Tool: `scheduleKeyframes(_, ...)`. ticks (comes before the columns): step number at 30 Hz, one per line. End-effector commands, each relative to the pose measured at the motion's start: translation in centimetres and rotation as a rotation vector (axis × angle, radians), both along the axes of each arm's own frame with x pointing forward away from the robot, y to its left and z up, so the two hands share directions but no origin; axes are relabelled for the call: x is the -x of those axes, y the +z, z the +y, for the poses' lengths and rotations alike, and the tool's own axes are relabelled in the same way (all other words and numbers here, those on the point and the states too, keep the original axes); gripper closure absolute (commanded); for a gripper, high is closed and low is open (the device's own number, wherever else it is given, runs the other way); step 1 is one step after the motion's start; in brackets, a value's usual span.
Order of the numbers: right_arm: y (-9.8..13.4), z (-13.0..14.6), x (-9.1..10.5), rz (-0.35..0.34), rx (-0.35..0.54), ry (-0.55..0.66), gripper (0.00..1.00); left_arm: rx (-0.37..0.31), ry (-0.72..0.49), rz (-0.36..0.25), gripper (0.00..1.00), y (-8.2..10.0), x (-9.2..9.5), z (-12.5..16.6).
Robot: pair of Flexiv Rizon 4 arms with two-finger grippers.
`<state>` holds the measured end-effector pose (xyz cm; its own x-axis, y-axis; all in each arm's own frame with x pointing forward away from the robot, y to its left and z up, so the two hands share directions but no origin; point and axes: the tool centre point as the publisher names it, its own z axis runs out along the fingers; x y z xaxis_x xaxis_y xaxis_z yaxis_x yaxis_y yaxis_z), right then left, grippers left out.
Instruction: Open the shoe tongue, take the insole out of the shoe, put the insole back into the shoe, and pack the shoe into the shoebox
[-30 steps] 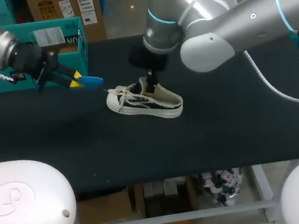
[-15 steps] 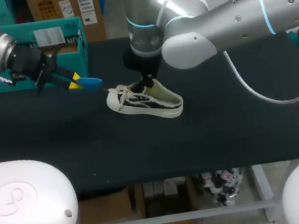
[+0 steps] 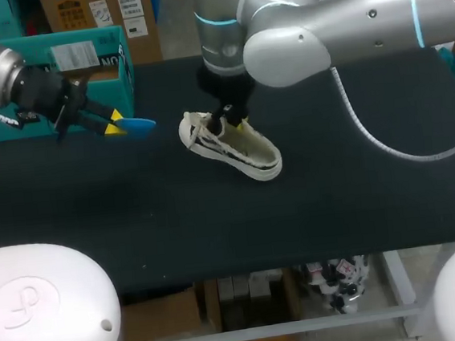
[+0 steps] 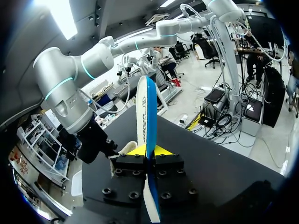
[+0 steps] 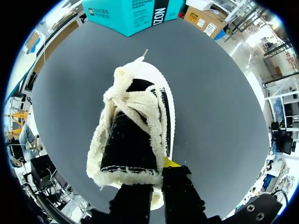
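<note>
A cream and black shoe [image 3: 232, 146] lies in the middle of the black table, toe pointing toward the far left and raised. My right gripper [image 3: 232, 122] comes down from above and is shut on the shoe tongue [image 5: 129, 145], a black flap with a cream fleece edge; the gripper [image 5: 154, 179] holds it at its end, one yellow tip showing. The shoe [image 5: 145, 100] stretches away ahead of the fingers. At the left, my left gripper [image 3: 112, 123] is shut on the blue insole [image 3: 136, 124]. In the left wrist view the insole [image 4: 146, 112] stands upright between the fingers of the gripper [image 4: 149, 152].
The teal shoebox [image 3: 80, 68] stands at the table's far left corner, behind my left arm, and shows ahead of the shoe [image 5: 133, 14] in the right wrist view. Bare black tabletop [image 3: 216, 220] lies in front of the shoe and to its right.
My right gripper has shut on the tongue. The shoe has swung round, its toe moving away and up. The left arm with the insole has stayed still.
</note>
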<state>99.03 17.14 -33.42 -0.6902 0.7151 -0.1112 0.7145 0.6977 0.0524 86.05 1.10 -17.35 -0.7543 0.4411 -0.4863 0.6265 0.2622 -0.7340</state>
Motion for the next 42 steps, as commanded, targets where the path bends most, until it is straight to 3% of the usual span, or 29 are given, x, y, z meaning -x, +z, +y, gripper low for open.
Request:
scheduleKeyframes(1,0.8,-1.3,1.9,-0.049,-0.048,-0.076,1.00,0.000,-0.012,0.000,1.00,0.1,0.0,0.0)
scheduleKeyframes(9,1.3,-1.2,5.0,-0.014,-0.075,-0.308,1.00,0.010,-0.050,-0.004,1.00,0.3,0.1,-0.1)
scheduleKeyframes(18,1.1,-0.5,7.1,0.020,-0.046,-0.436,1.00,0.016,-0.090,-0.010,1.00,0.4,0.3,-0.3)
scheduleKeyframes(28,-0.7,-0.4,8.0,0.068,-0.072,-0.580,1.00,-0.001,-0.114,0.005,1.00,-0.4,0.2,-1.1)
scheduleKeyframes(35,-1.4,-0.7,8.6,0.039,-0.092,-0.639,1.00,-0.002,-0.125,0.014,1.00,-1.0,0.1,-1.4)
scheduleKeyframes(36,-1.4,-0.7,8.6,0.036,-0.092,-0.641,0.59,-0.002,-0.128,0.016,1.00,-1.1,0.1,-1.5)
scheduleKeyframes(37,-1.3,-0.7,8.7,0.022,-0.102,-0.638,0.08,-0.003,-0.132,0.015,1.00,-1.2,0.1,-1.6)
scheduleKeyframes(38,-1.2,-0.7,8.9,0.016,-0.115,-0.630,0.00,-0.007,-0.136,0.011,1.00,-1.2,0.2,-1.8)
scheduleKeyframes(42,-0.1,-1.4,9.3,-0.012,-0.176,-0.594,0.00,-0.010,-0.178,-0.024,1.00,-1.1,0.6,-2.4)
